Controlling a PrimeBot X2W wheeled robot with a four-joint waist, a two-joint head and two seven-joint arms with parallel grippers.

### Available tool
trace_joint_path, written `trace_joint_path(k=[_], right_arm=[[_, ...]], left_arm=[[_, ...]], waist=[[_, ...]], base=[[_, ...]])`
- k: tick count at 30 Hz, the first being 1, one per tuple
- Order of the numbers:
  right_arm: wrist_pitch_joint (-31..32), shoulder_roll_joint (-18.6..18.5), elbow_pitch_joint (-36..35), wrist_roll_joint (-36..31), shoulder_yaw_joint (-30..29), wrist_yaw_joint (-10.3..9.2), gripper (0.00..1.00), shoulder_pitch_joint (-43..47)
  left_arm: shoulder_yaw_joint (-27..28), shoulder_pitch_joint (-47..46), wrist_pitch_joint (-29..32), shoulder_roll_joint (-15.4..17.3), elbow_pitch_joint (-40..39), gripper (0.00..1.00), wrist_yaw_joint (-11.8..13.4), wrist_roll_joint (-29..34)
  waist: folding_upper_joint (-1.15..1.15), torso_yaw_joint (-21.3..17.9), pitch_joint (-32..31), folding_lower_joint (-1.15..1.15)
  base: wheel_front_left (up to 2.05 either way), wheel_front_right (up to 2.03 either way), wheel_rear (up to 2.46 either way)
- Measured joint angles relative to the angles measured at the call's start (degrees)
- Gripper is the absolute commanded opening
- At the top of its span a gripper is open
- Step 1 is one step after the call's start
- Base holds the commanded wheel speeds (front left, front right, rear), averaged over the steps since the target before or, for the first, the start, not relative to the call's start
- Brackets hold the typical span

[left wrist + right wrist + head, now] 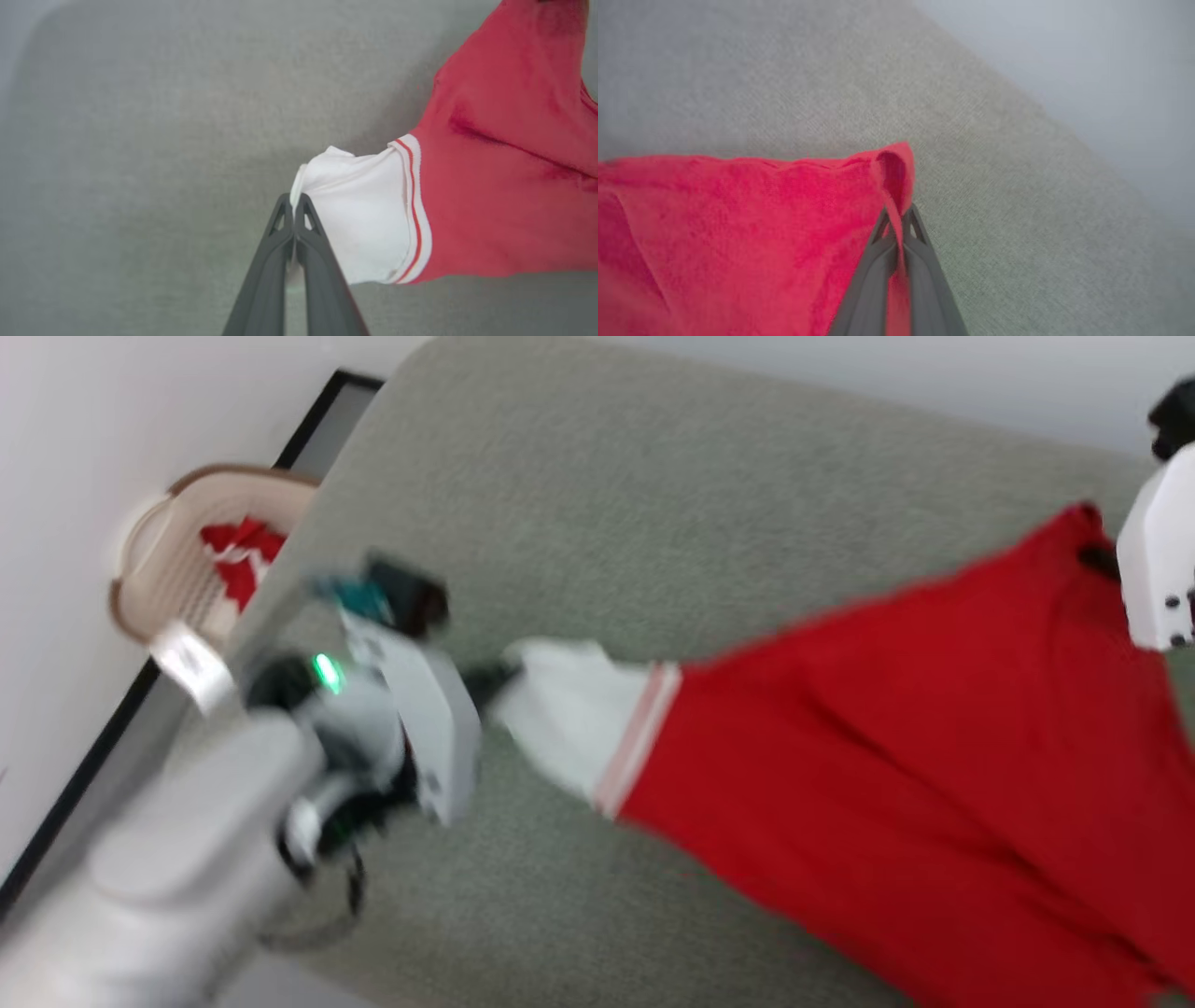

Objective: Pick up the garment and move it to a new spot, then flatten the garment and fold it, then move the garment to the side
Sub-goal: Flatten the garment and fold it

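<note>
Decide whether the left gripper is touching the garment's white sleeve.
Touching. The left wrist view shows the left gripper shut on the edge of the garment's white sleeve, cloth pinched tight.

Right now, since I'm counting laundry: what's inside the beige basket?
A red-and-white cloth bundle lies inside the beige basket. The grey-green cushion covers part of the basket with its edge, so anything there cannot be seen.
</note>
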Motion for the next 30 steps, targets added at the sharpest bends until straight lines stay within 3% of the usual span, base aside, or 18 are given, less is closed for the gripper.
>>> trace_joint_path(k=[12, 22, 30], right_arm=[[-9.4, -0.5, -6.4, 1.7, -1.0, 0.00, 0.00, -5.4], [-11.2, -2.4, -12.2, 4.7, -4.2, 0.00, 0.00, -8.3], [-12.2, -4.1, -13.4, 2.7, -8.2, 0.00, 0.00, -12.1]], left_arm=[[2.0, -23.1, 8.3, 1.5, 8.2, 0.00, -2.3, 5.5], [2.8, -34.5, 7.8, 1.5, 16.8, 0.00, -5.2, 9.1], [3.3, -43.9, 4.8, 0.2, 21.6, 0.00, -6.6, 12.2]], waist=[[0.00, -6.5, -8.3, 0.00], [0.00, -12.4, -13.9, 0.00], [0.00, -15.3, -12.9, 0.00]], base=[[0.00, 0.00, 0.00], [0.00, 0.00, 0.00], [0.00, 0.00, 0.00]])
